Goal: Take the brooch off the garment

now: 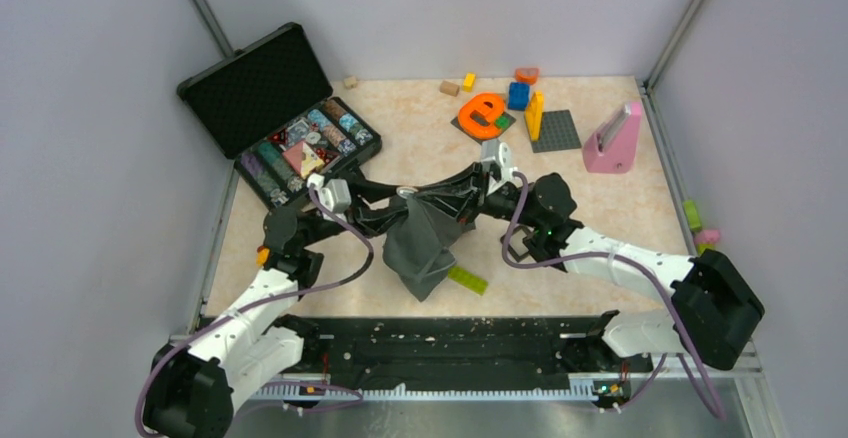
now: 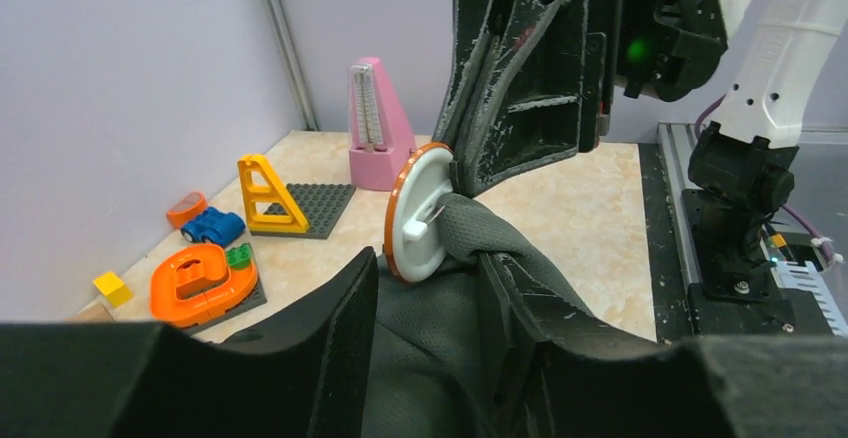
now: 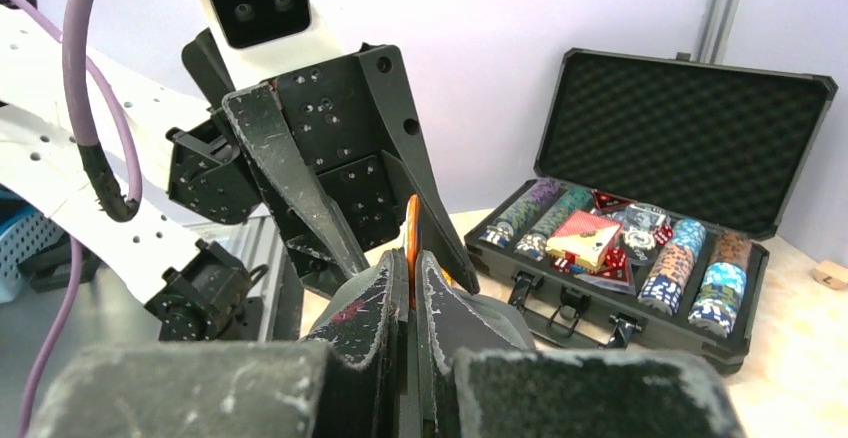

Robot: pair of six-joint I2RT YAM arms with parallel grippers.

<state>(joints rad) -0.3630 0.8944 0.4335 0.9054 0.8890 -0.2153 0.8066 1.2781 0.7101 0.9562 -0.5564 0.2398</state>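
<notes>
The dark grey garment [image 1: 425,248] hangs bunched in mid-air between my two grippers, above the table's middle. My left gripper [image 2: 428,270] is closing on a fold of the garment [image 2: 440,328]. The brooch [image 2: 418,216] is a small disc with an orange rim and a white back, pinned at the top of the cloth. In the top view the brooch [image 1: 407,191] shows only as a small pale spot. My right gripper [image 3: 412,258] is shut on the brooch, whose orange edge [image 3: 411,230] shows between the fingers. The right gripper's fingers [image 2: 510,78] come onto the brooch from the side.
An open black case [image 1: 300,148] of poker chips lies at the back left. An orange letter toy [image 1: 483,114], toy bricks, a grey baseplate [image 1: 556,130] and a pink metronome [image 1: 612,140] stand at the back right. A green brick [image 1: 467,279] lies beside the garment.
</notes>
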